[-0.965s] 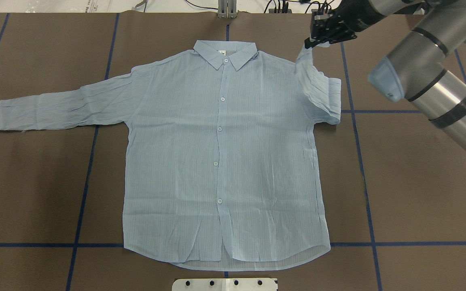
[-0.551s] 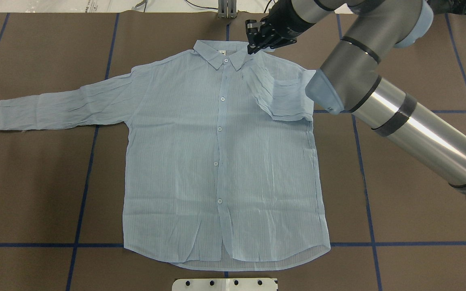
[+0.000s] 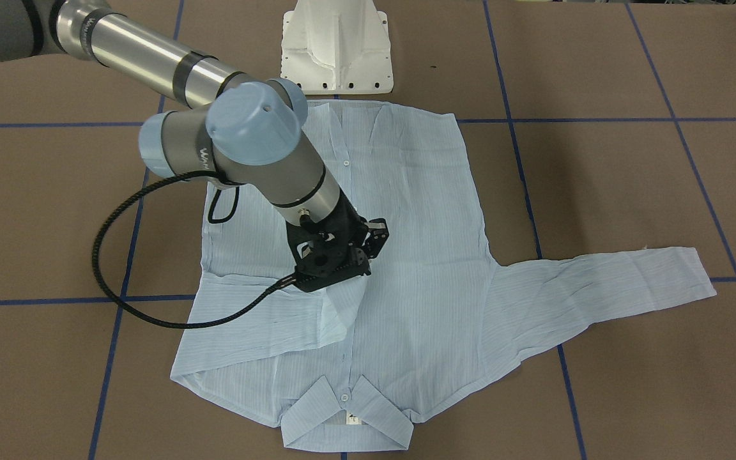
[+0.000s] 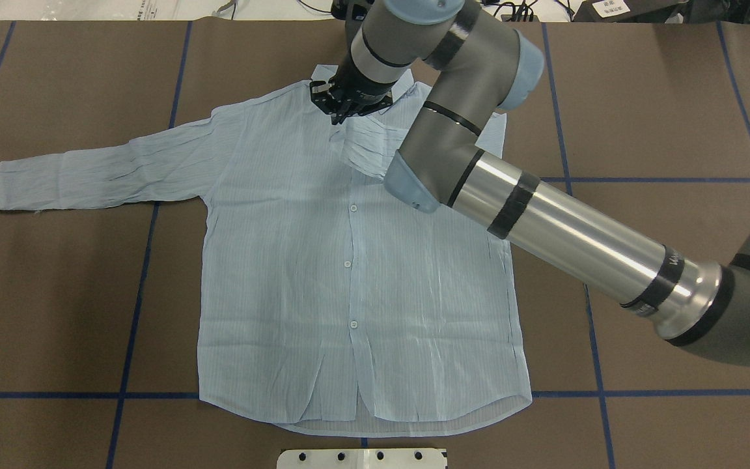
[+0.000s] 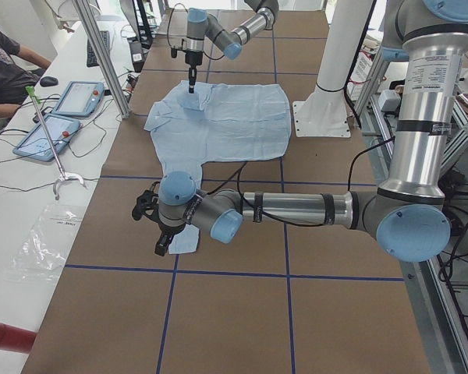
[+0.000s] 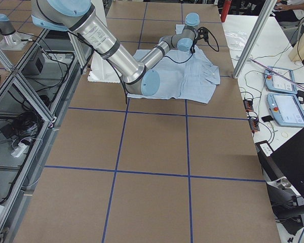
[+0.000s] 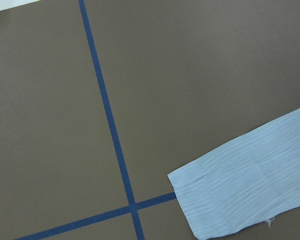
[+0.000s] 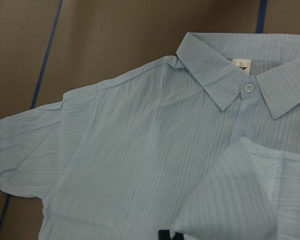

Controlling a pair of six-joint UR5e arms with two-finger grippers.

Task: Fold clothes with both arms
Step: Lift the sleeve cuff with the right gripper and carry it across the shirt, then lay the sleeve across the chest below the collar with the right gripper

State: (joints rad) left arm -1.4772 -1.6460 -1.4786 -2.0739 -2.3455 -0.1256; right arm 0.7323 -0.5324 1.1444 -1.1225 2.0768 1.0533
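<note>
The pale blue striped shirt (image 4: 349,260) lies flat, front up, on the brown table (image 4: 642,130). My right gripper (image 4: 341,112) is shut on the cuff end of one sleeve (image 3: 259,326) and holds it just above the chest, below the collar (image 8: 230,75). That sleeve is folded inward across the front. The other sleeve (image 4: 88,169) lies stretched out flat. My left gripper (image 5: 162,238) hovers by that sleeve's cuff (image 7: 245,195); whether it is open or shut I cannot tell.
Blue tape lines (image 4: 134,306) cross the table. The white pedestal base (image 3: 336,51) stands just beyond the hem. A person (image 5: 4,62) sits at a side bench with tablets (image 5: 82,97) and a hooked rod (image 5: 51,140).
My right gripper has carried the sleeve cuff leftward, from beyond the shoulder, past the collar, to over the chest. The sleeve now drapes across the shirt front.
</note>
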